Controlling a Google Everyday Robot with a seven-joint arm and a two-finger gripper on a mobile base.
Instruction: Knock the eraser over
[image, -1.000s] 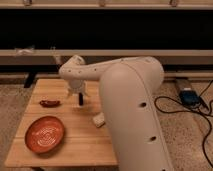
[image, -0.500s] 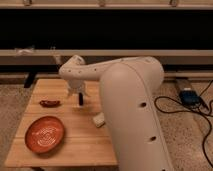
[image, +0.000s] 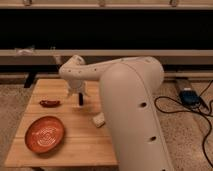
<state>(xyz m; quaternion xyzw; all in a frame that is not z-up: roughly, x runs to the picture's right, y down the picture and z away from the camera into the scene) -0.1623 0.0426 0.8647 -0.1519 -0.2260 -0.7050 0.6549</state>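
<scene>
The eraser (image: 80, 99) is a small slim black block standing upright on the wooden table (image: 75, 140), near its back middle. My gripper (image: 77, 93) hangs at the end of the white arm (image: 125, 100), above the eraser. I cannot tell whether it touches the eraser.
A dark red chilli-shaped thing (image: 49, 103) lies left of the eraser. An orange bowl (image: 45, 134) sits at the front left. A small whitish block (image: 98, 120) lies by the arm. Cables and a blue box (image: 188, 96) lie on the floor at the right.
</scene>
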